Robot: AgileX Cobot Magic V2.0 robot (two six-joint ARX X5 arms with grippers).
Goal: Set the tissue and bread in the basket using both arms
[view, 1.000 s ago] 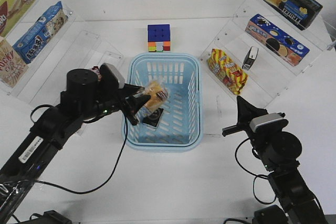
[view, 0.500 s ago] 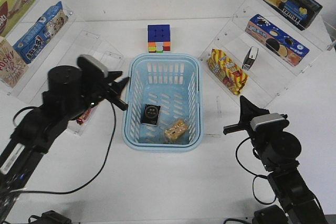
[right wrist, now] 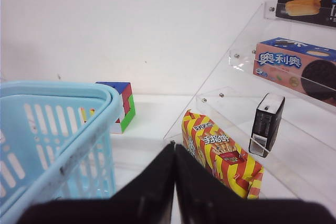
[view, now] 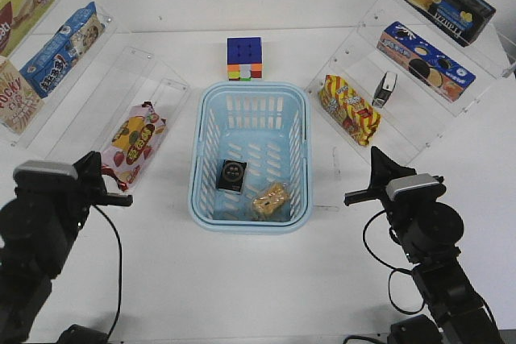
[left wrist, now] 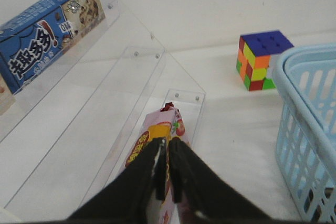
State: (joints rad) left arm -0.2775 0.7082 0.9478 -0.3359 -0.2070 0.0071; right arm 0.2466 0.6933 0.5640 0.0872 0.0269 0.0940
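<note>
The light-blue basket [view: 300, 151] stands mid-table. The black tissue pack [view: 235, 175] lies flat on its floor, left of centre. The bread [view: 270, 200], in its clear wrapper, lies in the basket's front right corner. My left gripper [view: 114, 188] is shut and empty, left of the basket and apart from it, over the near end of the strawberry packet [left wrist: 174, 124]. My right gripper [view: 373, 160] is shut and empty, right of the basket. The basket wall also shows in the left wrist view [left wrist: 307, 129] and the right wrist view [right wrist: 58, 124].
A colour cube [view: 243, 58] sits behind the basket. Clear shelves flank it. The left ones hold the strawberry packet [view: 133, 141] and snack boxes [view: 60, 46]. The right ones hold a yellow-red snack bag [view: 349, 108], a small black item [view: 386, 89] and cookie boxes [view: 425, 60].
My left arm let go of the bread over the basket and pulled back to the front left. The bread now lies in the basket's front right corner. The right arm has hardly moved.
</note>
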